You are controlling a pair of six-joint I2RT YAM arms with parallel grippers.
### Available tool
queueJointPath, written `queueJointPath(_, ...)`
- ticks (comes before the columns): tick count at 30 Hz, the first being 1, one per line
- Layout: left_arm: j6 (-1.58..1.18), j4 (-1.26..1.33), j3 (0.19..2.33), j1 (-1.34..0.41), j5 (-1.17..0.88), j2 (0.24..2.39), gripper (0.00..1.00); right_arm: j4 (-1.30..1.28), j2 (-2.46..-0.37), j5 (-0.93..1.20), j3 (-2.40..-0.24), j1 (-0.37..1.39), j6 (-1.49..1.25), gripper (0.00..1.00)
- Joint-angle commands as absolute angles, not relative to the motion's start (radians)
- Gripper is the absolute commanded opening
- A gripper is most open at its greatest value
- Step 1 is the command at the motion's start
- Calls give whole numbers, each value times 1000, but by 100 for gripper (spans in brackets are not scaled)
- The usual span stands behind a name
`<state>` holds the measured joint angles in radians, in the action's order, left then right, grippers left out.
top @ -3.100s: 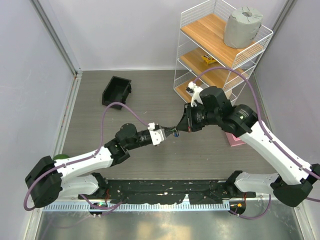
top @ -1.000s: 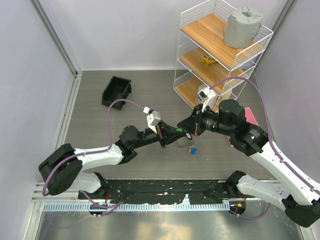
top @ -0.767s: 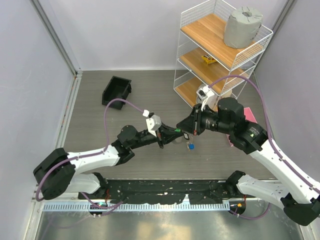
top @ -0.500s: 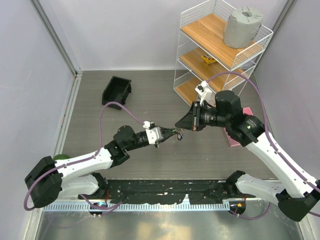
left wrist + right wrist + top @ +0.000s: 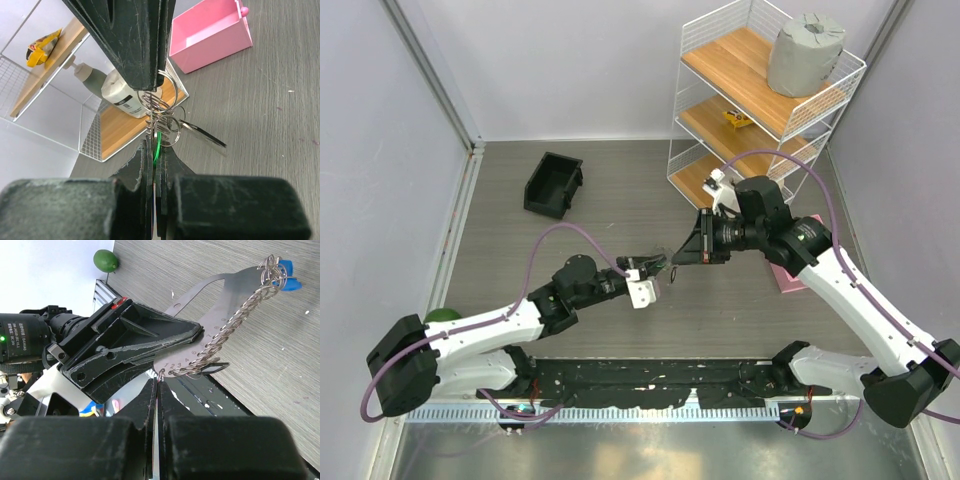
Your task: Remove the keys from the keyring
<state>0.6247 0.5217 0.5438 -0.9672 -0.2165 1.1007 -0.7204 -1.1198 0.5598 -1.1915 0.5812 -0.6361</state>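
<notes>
Keyring loops on L wrist cam, blue key on R cam

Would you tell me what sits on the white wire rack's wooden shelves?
Top: a grey roll; middle: a small yellow object; bottom: a white bottle and a grey-green pump bottle, partly covered by the right gripper.

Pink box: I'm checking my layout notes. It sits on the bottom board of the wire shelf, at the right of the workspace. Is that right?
Not quite. The pink box sits on the table beside the wire shelf, at the right of the workspace, not on its bottom board. Only the white bottle and a grey-green pump bottle stand there. The left wrist view shows it.
</notes>
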Motion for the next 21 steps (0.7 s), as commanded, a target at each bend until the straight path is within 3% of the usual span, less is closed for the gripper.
queueJointPath(1,635,549,552,-963,-179,1072,0,-747,-1120,577,-1212,580,-603,5)
queueJointPath(8,390,571,561,-963,-193,1098,0,-738,-1123,525,-1265,578,-542,5)
queueJointPath(15,125,681,560,-960,-276,1204,27,-624,-1108,471,-1252,575,-572,5)
queueJointPath(18,-7,785,531,-930,-301,1258,26,-601,-1111,428,-1247,575,-572,5)
queueJointPath(21,-190,934,468,-867,-351,1310,10,-549,-1109,390,-1209,575,-575,5)
